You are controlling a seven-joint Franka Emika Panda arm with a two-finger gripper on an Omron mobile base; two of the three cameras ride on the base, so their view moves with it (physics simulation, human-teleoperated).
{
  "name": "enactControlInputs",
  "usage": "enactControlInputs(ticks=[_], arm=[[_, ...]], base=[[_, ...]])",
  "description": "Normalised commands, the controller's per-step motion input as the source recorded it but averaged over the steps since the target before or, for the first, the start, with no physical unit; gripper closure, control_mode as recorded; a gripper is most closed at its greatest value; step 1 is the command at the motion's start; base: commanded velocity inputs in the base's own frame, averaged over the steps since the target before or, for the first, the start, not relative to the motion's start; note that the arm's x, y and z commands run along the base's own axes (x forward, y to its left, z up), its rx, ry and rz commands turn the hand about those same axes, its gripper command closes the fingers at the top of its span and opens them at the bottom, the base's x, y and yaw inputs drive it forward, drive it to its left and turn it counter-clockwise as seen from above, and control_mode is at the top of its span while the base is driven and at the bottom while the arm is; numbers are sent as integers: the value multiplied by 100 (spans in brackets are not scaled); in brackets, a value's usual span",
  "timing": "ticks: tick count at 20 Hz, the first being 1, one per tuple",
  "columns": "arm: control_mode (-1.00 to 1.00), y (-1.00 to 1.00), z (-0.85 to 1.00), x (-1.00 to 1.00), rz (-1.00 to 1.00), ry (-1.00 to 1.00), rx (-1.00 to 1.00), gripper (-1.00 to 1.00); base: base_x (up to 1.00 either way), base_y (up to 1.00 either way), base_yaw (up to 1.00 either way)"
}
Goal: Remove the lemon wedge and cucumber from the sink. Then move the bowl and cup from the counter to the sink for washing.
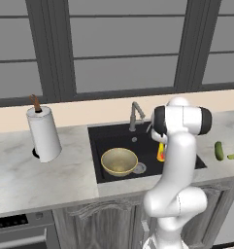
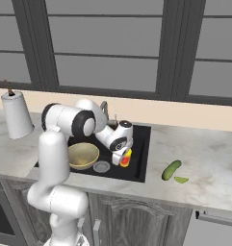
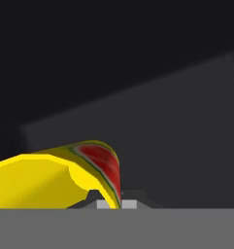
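My gripper (image 2: 122, 159) is down inside the black sink (image 2: 139, 144), shut on the small yellow cup (image 2: 126, 157) with red markings. The left base view shows the cup (image 1: 160, 153) peeking out beside my forearm. Seen from the hand, the cup (image 3: 50, 180) lies across the lower left against the dark basin wall, right at my fingertips (image 3: 119, 200). The tan bowl (image 1: 119, 161) (image 2: 83, 154) sits in the sink's left half. On the counter (image 2: 209, 158) to the right of the sink lie the dark green cucumber (image 1: 219, 151) (image 2: 171, 170) and the tiny lemon wedge (image 1: 232, 156) (image 2: 181, 180).
A grey faucet (image 1: 135, 114) rises behind the sink. The round silver drain (image 1: 139, 168) (image 2: 101, 166) lies between bowl and cup. A paper towel roll (image 1: 43, 133) (image 2: 16, 115) stands on the counter to the left. Windows run along the back wall.
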Motion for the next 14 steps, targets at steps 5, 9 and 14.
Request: enactControlInputs(ticks=[5,9,14], arm=[[-100,0,-28,29,0,0,0,100],[-100,0,-30,26,0,0,0,100],[-100,0,-29,20,0,0,0,100]], base=[[0,0,0],[0,0,0],[0,0,0]])
